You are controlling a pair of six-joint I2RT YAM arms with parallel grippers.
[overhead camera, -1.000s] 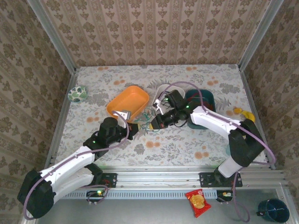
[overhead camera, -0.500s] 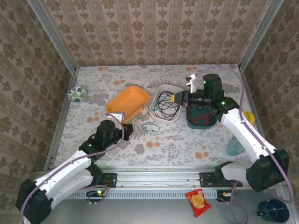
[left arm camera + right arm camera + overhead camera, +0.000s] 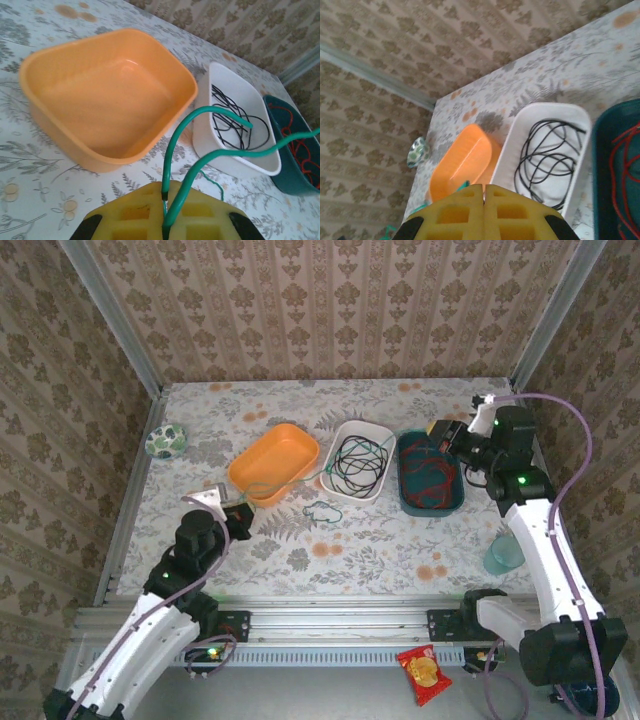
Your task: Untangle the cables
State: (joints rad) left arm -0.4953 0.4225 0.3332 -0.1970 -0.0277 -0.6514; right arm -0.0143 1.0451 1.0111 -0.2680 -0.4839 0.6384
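Note:
My left gripper (image 3: 238,516) (image 3: 167,212) is shut on the dark green cable (image 3: 176,150), pinched between its yellow pads (image 3: 130,215) near the table's front left. The green cable (image 3: 322,510) trails right across the table toward the white tray (image 3: 344,432). Black cables (image 3: 360,458) (image 3: 547,155) lie coiled in that tray. Red cables (image 3: 430,475) (image 3: 297,147) lie in the teal tray (image 3: 404,440). My right gripper (image 3: 442,430) (image 3: 484,192) hovers at the teal tray's far right corner, shut with the green cable between its pads.
An empty orange tub (image 3: 275,460) (image 3: 110,95) sits left of the white tray. A green patterned bowl (image 3: 165,441) is at the far left. A pale teal cup (image 3: 503,555) stands front right. A snack pack (image 3: 423,672) and a dark cup (image 3: 585,690) lie off the table.
My right arm swung from the table's middle to the far right, behind the teal tray. My left arm drew back toward the front left with the green cable.

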